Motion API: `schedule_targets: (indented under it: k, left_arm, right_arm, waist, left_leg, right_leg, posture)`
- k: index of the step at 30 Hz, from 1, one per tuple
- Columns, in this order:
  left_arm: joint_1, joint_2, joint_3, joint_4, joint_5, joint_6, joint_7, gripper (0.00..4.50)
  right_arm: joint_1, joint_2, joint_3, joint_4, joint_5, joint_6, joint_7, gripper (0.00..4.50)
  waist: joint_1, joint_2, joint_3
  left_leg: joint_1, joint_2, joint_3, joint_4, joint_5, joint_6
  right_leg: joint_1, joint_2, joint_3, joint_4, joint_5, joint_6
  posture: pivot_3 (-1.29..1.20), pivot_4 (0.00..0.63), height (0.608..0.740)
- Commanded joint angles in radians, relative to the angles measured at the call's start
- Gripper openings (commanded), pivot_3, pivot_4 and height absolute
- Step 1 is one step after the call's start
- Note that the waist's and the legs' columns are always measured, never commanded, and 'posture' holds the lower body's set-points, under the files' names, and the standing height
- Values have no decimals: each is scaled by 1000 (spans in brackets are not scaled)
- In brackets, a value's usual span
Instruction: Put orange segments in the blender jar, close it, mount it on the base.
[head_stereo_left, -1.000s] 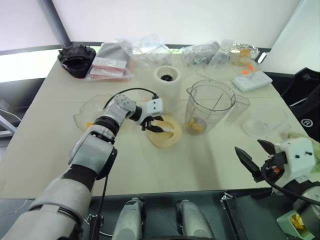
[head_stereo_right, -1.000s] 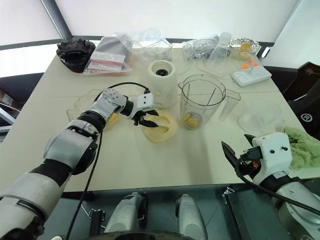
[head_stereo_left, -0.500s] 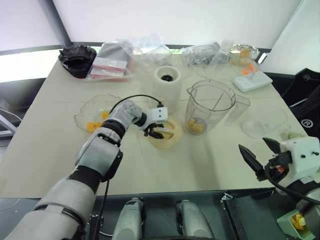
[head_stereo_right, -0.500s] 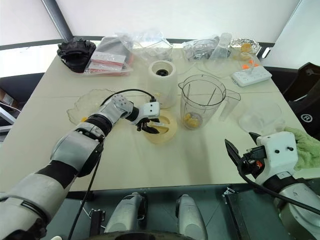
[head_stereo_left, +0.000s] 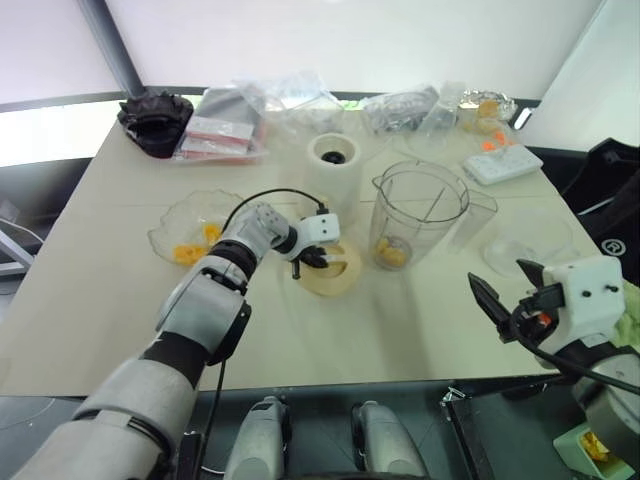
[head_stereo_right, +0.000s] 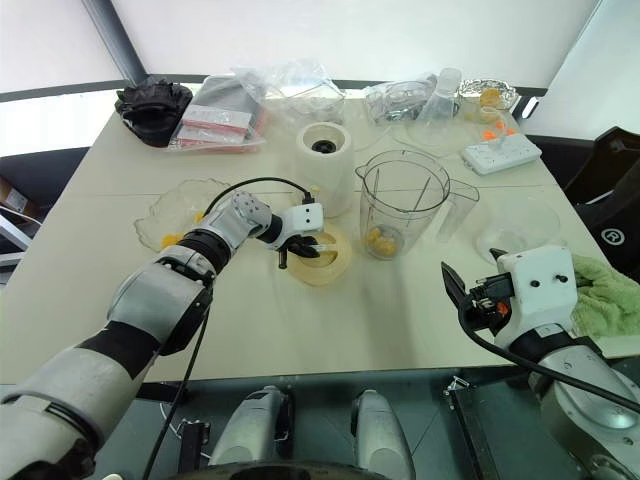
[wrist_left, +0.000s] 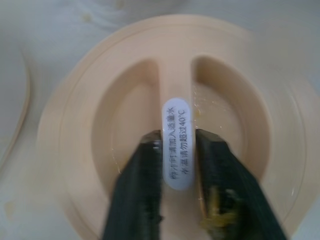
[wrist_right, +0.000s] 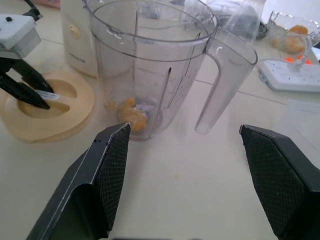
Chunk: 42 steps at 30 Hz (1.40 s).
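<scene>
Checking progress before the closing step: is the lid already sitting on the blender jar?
No, the lid lies flat on the table beside the blender jar, whose mouth stands open.

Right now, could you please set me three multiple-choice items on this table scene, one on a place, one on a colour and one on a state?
1. Where does the cream lid lie?
A. on the blender jar
B. flat on the table, beside the base
C. in the glass dish

2. What colour are the pieces at the bottom of the blender jar?
A. yellow-orange
B. green
C. red

3. How does the left hand stand?
A. wide open above the jar
B. closed on the lid's centre ridge
C. resting in the glass dish

Answers:
1 B: the lid sits on the table in front of the base, left of the jar.
2 A: the orange segments show through the clear wall.
3 B: in the left wrist view its fingers press on both sides of the labelled ridge.
</scene>
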Motion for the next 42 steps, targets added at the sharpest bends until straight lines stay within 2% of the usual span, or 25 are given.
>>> schedule_targets:
  k: [1,9,13,20,24,33,42]
  left_arm:
    - [8,-5,2,13,18,33,5,266]
    - [-31,22,90,-8,-59,58,-133,266]
    - [-41,61,137,-32,-106,48,-236,266]
    - [-1,143,229,-126,-222,57,-355,266]
    - [34,171,255,-188,-257,82,-307,266]
    - [172,225,257,-441,-340,223,-342,266]
    - [200,239,256,-521,-365,272,-289,266]
  right_arm:
    - [-49,1,44,6,-45,26,-18,3622]
    - [-242,95,199,165,-180,110,-114,3622]
    - [-288,149,269,296,-308,30,-86,3622]
    - [-398,267,280,560,-434,-128,-32,3622]
    - [-473,300,273,655,-478,-157,-17,3622]
    - [-601,328,262,801,-530,-185,37,3622]
    - [-668,354,269,861,-547,-194,93,3622]
  waist:
    - [0,0,0]
    - [-1,0,0]
    - [-1,0,0]
    - [-3,0,0]
    - [-5,0,0]
    - [-18,0,0]
    - [-27,0,0]
  left_leg:
    - [0,0,0,1,0,0]
    - [-1,0,0,1,0,0]
    - [-2,0,0,0,0,0]
    - [-1,0,1,1,0,0]
    - [0,0,0,1,0,0]
    - [0,1,-2,1,0,0]
    - [0,1,-3,1,0,0]
  right_leg:
    - [0,0,0,1,0,0]
    - [-1,0,0,0,0,0]
    - [-2,0,0,1,0,0]
    - [-3,0,1,3,0,0]
    - [-3,1,1,8,0,0]
    - [-4,4,1,10,2,4]
    - [-4,5,1,10,2,4]
  posture:
    - [0,150,740]
    - [0,150,740]
    - [0,150,740]
    - [0,150,740]
    - [0,150,740]
    - [0,150,740]
    - [0,150,740]
